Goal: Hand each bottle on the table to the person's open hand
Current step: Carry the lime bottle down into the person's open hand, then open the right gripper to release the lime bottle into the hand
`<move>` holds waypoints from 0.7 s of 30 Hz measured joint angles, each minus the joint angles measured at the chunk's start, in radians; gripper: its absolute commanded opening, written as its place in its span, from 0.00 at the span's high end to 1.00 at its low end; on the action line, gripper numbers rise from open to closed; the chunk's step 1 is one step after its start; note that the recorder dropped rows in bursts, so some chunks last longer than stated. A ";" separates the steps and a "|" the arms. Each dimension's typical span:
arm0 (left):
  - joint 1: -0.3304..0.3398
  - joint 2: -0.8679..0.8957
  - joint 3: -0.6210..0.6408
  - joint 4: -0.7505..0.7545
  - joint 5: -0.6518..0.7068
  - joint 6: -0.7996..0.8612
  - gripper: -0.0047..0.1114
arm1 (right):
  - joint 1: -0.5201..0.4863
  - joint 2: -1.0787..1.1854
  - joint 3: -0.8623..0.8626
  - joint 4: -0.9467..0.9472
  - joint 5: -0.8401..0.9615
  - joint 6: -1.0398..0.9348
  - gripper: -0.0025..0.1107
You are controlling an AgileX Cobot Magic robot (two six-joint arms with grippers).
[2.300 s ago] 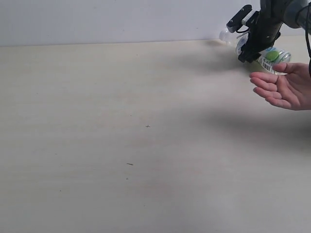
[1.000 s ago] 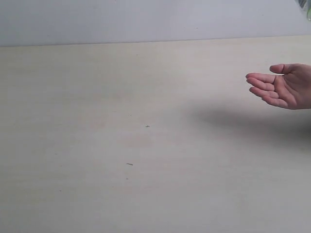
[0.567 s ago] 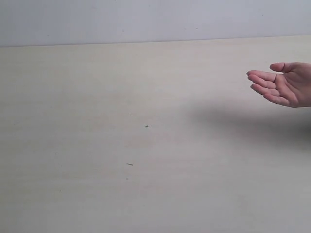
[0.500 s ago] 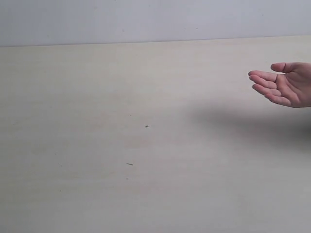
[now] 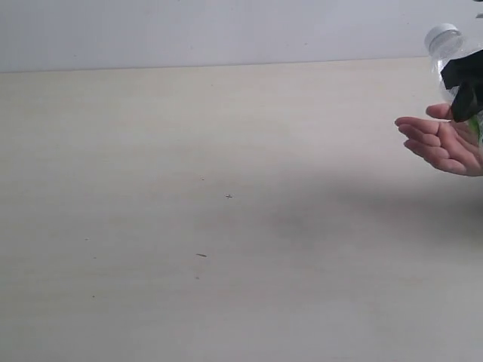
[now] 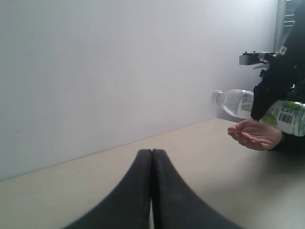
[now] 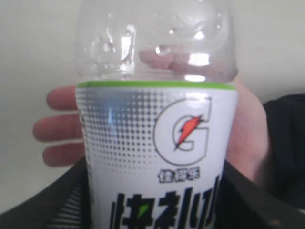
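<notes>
1 white-capped Gatorade bottle [image 7: 157, 143] is clamped across its label by the right gripper [image 5: 466, 84], tilted just above the person's open hand [image 5: 445, 143] over the table [image 5: 226, 226]; the left gripper [image 6: 151, 191], well apart, has its jaws pressed together, holding nothing

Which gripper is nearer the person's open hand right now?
Right. The right gripper holds the bottle just above the open hand; the left gripper sits shut, well back across the table.

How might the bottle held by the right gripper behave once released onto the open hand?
The bottle is probably light: its clear shoulder shows only droplets. Round and held nearly sideways, it may roll off the hand.
</notes>
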 measured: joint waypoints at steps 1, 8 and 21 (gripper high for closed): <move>0.000 0.000 0.000 0.000 0.000 0.000 0.96 | 0.000 0.009 0.006 0.000 -0.018 0.000 0.98; 0.000 0.000 0.000 0.000 0.000 0.000 0.96 | 0.000 0.089 0.016 0.017 -0.094 0.004 0.98; 0.000 0.000 0.000 0.000 0.000 0.000 0.96 | 0.000 0.117 0.016 0.022 -0.146 0.027 0.93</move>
